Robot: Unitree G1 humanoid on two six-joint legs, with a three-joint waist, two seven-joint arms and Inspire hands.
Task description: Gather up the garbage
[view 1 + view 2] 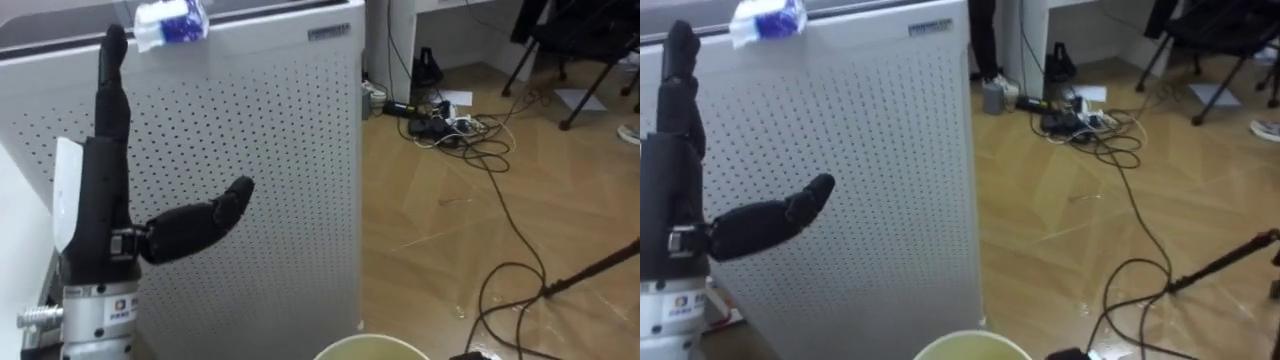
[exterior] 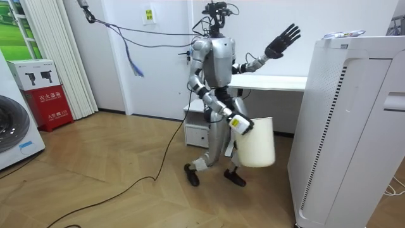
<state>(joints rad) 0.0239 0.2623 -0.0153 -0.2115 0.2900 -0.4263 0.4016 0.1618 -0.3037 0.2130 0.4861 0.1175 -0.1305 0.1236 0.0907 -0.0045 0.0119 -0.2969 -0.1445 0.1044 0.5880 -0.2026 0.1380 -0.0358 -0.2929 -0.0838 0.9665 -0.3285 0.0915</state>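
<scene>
Crumpled blue-and-white wrapper [image 1: 170, 22] sits on top of the white air purifier [image 1: 280, 150]. Left robot hand [image 1: 105, 200] is raised to the left of it, fingers straight, thumb out, empty, likely lining up the reach. Right robot hand [image 2: 239, 123] is at the white bin [image 2: 256, 142] by the hip, presumably for the drop; can't tell its grip.

The garbage [image 1: 170, 22], a crumpled white wrapper with blue print, lies on the flat top of the white perforated air purifier [image 1: 280, 150], at the edge facing the robot. The cream plastic bin [image 2: 256, 142] hangs mouth up at the robot's right side, near the purifier.
</scene>
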